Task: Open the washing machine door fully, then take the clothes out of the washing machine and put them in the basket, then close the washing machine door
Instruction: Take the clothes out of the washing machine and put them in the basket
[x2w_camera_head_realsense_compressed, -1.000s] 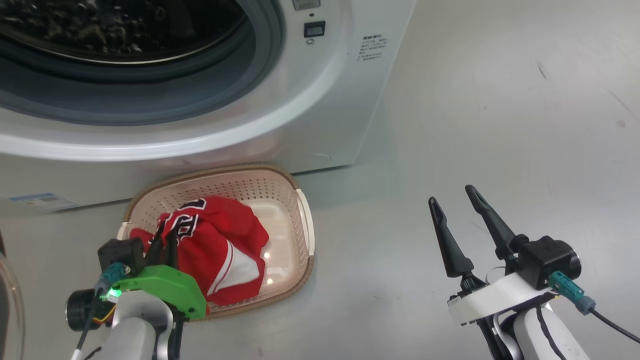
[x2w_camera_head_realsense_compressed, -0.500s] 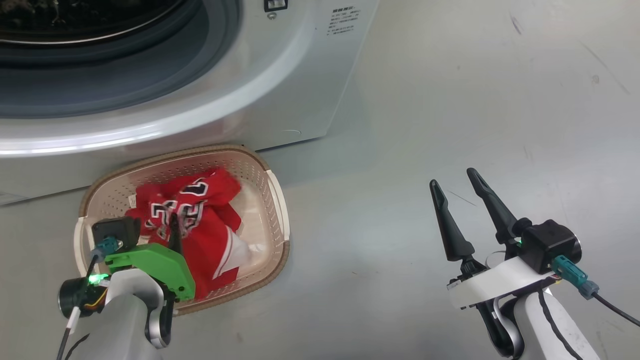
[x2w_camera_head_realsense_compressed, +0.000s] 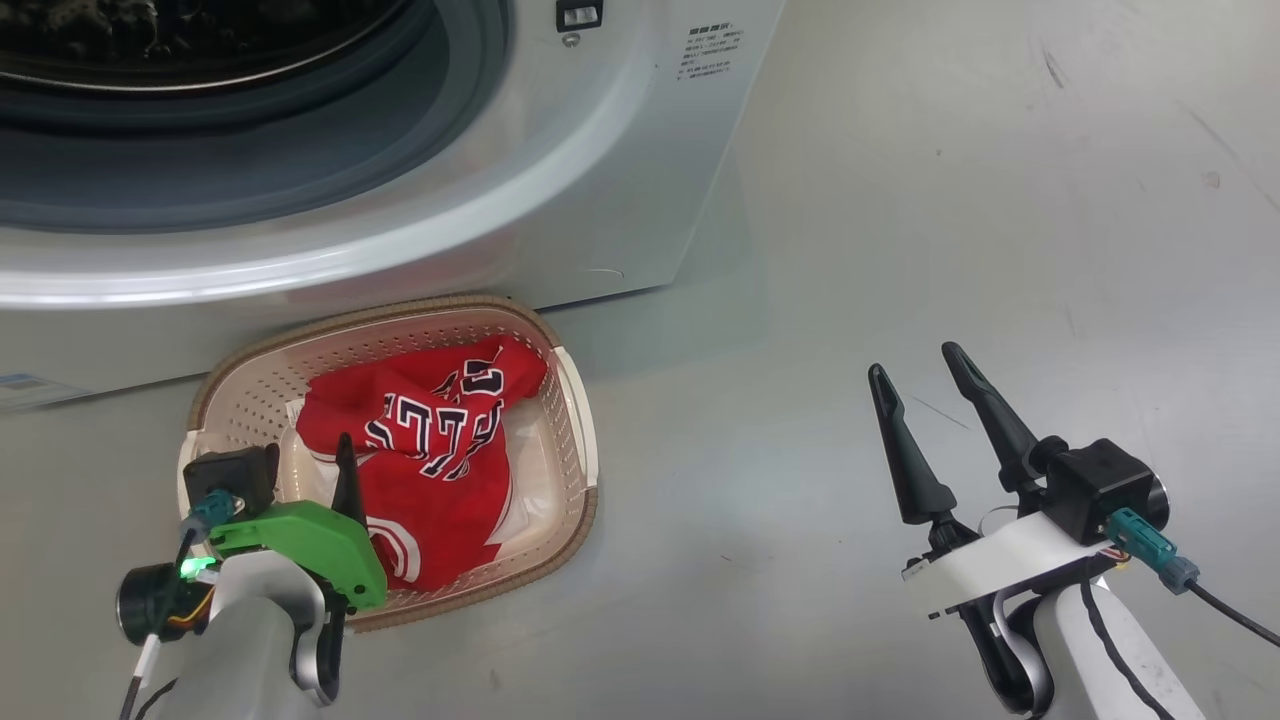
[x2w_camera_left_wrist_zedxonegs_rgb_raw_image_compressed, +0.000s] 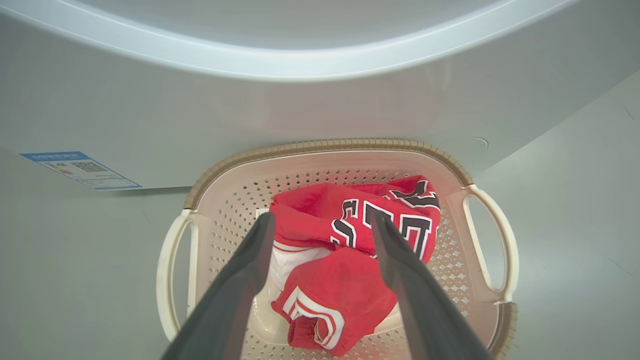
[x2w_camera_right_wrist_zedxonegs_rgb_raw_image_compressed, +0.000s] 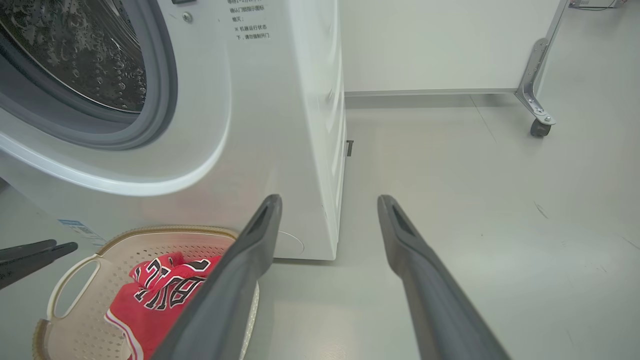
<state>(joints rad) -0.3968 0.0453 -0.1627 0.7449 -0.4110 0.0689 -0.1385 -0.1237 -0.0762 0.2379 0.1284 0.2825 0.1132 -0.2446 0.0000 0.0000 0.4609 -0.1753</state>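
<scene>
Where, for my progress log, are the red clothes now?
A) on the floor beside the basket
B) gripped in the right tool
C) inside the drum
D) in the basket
D: the clothes lie heaped inside the basket, and the left tool over them is open, holding nothing.

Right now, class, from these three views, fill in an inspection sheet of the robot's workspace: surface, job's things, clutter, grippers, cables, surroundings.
Surface: grey floor, faint scuffs.
Job's things: red clothes lie in the basket, which stands in front of the washing machine; the drum mouth is uncovered.
Clutter: nothing seen.
Grippers: left gripper open over the basket, holding nothing; right gripper open over bare floor.
Cables: right wrist cable and left wrist cable, both with teal plugs.
Surroundings: white panel on a caster wheel.
</scene>
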